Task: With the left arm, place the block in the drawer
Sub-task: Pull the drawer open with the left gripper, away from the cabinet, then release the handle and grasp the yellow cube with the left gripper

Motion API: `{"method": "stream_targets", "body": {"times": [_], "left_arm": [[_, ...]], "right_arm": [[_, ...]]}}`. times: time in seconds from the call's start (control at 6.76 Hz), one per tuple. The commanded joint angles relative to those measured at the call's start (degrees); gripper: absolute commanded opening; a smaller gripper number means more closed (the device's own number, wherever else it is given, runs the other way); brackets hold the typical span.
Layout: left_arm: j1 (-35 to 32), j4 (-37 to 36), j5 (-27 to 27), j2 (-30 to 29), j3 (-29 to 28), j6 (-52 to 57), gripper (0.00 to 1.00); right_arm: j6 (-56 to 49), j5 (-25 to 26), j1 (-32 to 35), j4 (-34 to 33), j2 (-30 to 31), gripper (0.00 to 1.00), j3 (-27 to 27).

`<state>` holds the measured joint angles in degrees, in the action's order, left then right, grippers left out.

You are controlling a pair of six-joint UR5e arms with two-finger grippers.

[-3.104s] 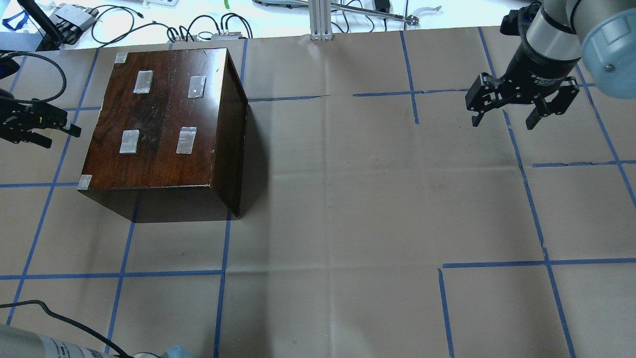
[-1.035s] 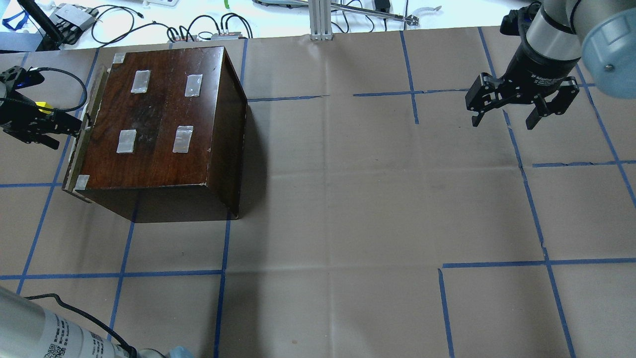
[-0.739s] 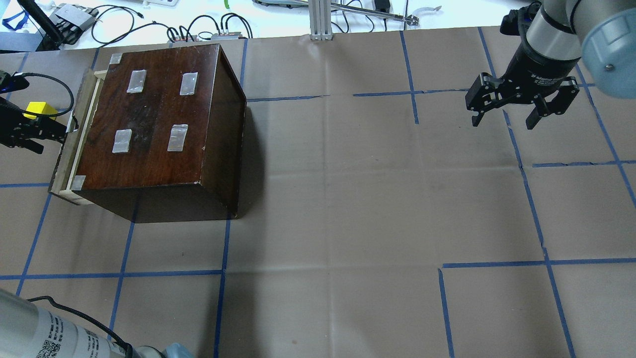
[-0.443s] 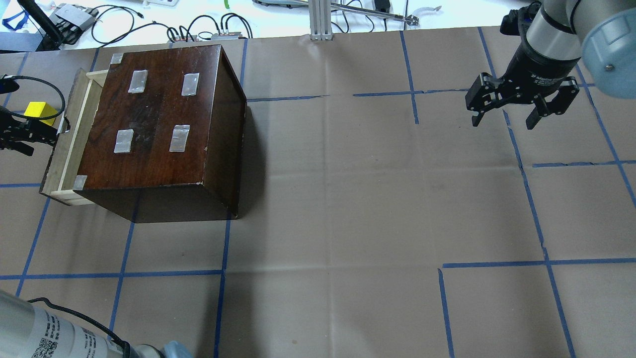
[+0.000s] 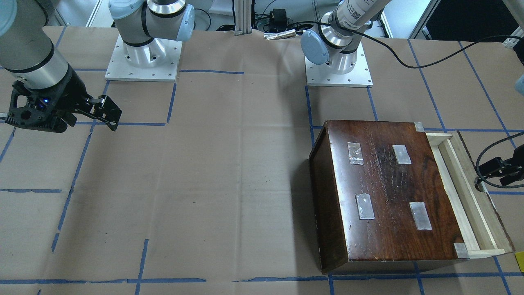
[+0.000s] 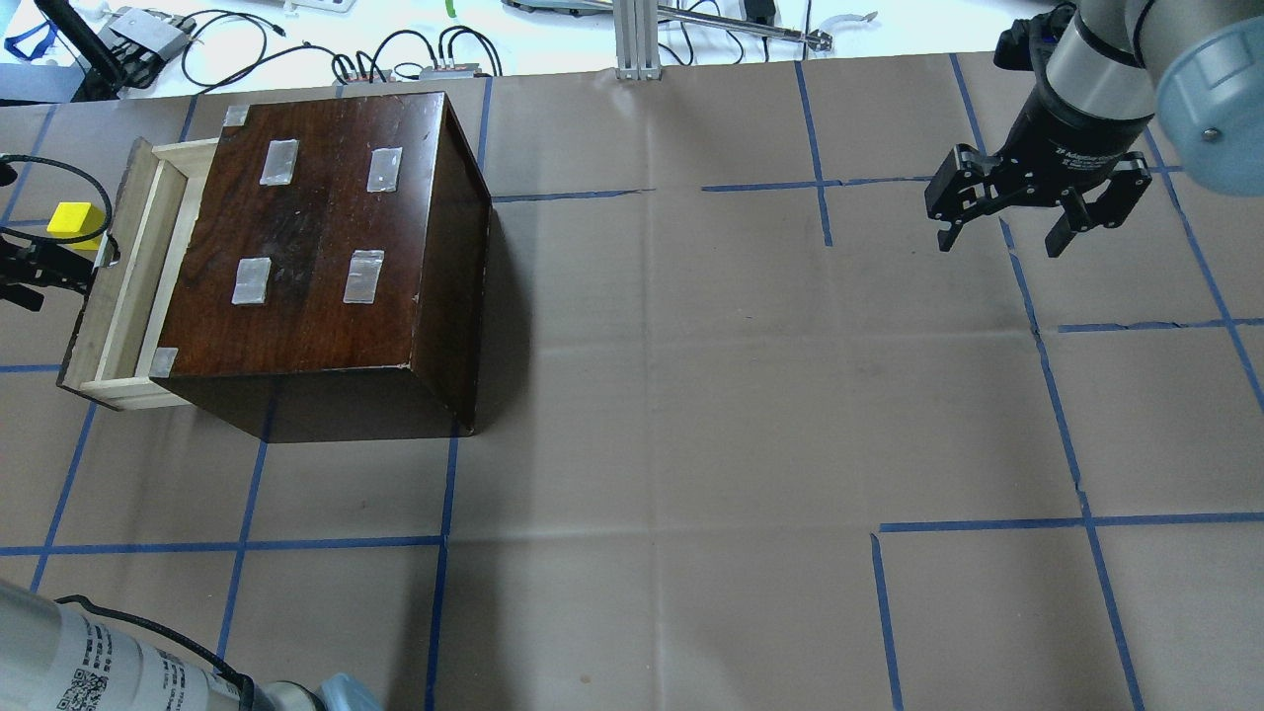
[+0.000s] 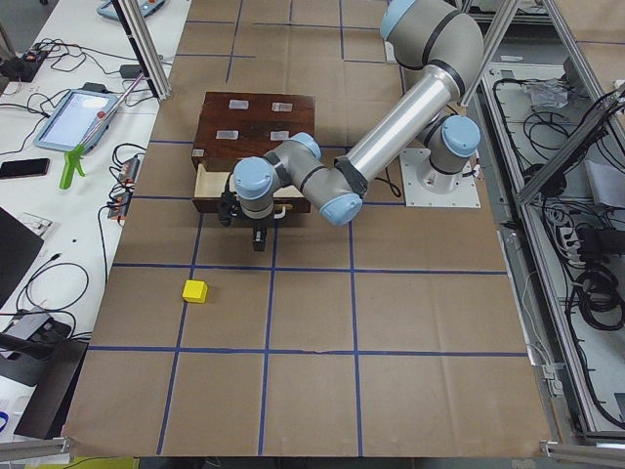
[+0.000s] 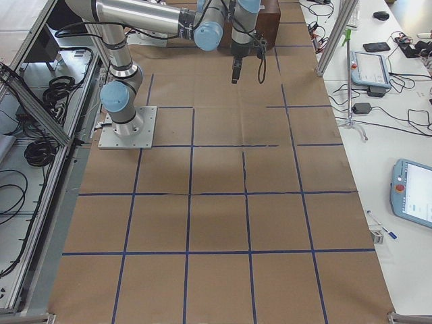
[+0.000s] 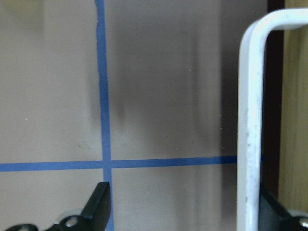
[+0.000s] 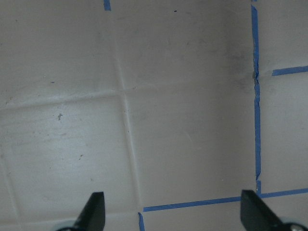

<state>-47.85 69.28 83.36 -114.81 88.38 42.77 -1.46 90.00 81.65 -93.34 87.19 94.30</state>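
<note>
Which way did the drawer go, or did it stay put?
Yes, it moved. The drawer slid out of the cabinet toward the overhead view's left, and now lies over the blue tape line that it stayed clear of earlier.

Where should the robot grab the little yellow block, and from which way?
Pinch the yellow block on two opposite flat sides, coming straight down from above. It is a small cube sitting flat on the table, well apart from the drawer, with nothing beside it, so every side is free and the top is open.
</note>
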Motion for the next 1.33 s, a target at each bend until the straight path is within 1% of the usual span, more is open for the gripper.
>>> {"method": "stream_targets", "body": {"times": [0.0,0.3,0.44,0.59,0.74,0.89,1.18], "left_arm": [[0.8,-0.5,0.5,0.7,0.0,0.9,0.99],[0.7,-0.5,0.7,2.2,0.0,0.8,0.99],[0.7,-0.4,0.7,3.9,0.1,0.7,0.99],[0.7,-0.4,0.7,4.2,0.0,0.7,0.99],[0.7,-0.4,0.6,3.1,-1.4,0.7,0.99],[0.7,0.3,0.5,1.7,-5.5,0.7,0.99],[0.7,1.0,0.5,-4.6,-14.3,0.8,0.99]], "right_arm": [[0.0,0.0,0.0,0.0,-0.1,1.0,0.0],[0.1,0.0,0.0,0.0,-0.1,1.0,0.0],[0.0,0.0,0.0,0.0,-0.1,1.0,0.0],[0.0,0.0,0.0,0.0,0.0,1.0,0.0],[0.0,0.0,0.0,0.0,-0.1,1.0,0.0],[0.0,0.0,0.0,0.0,0.0,1.0,0.0],[0.0,0.0,0.0,0.0,-0.1,1.0,0.0]]}}
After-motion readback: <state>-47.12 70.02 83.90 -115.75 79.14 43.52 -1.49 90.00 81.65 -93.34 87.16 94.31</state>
